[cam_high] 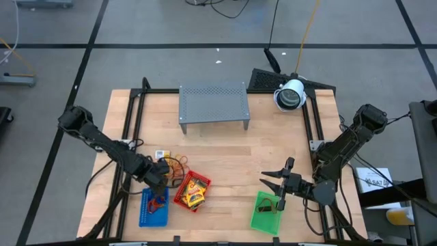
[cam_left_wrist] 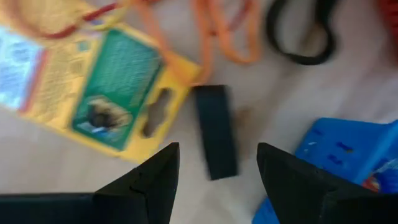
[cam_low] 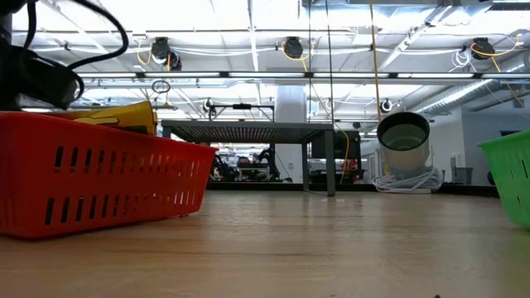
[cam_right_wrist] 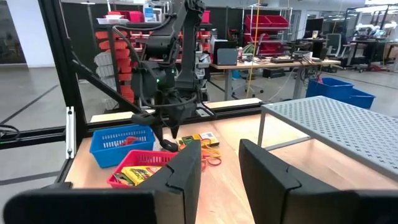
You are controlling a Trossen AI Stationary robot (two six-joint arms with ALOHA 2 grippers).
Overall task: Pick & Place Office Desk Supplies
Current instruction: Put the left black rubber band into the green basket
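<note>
Office supplies lie at the near left part of the bench [cam_high: 225, 154]. Nearest the front edge, the blue tray [cam_high: 153, 207] holds a red rubber-band loop [cam_high: 158, 202]. Just beside it on its right sits the red tray [cam_high: 192, 192], tilted in plan, with yellow packets [cam_high: 196, 193] inside; in the low view one of them pokes above the red wall.

Directly behind the blue tray, the left pincer [cam_high: 162, 173] hangs low over loose items on the wood. Its wrist view shows the two dark fingers [cam_left_wrist: 149, 180] parted and holding nothing, with a small dark rectangular block [cam_left_wrist: 216, 131] lying on the bench in the gap just ahead of them. Beside the block lies a flat yellow packet with green print [cam_left_wrist: 106, 93], orange rubber-band loops [cam_left_wrist: 224, 31] draped over and past it, and a black loop [cam_left_wrist: 305, 34] a little farther on. A corner of the blue tray shows next to the block.

On the near right, the right pincer [cam_high: 275, 183] stands above the bench just behind the green tray [cam_high: 265, 212], fingers apart and empty.

Farther back, in the middle, stands the grey perforated rack [cam_high: 213, 104]. At the far right corner sits a white cylindrical lamp-like object [cam_high: 290, 94].
</note>
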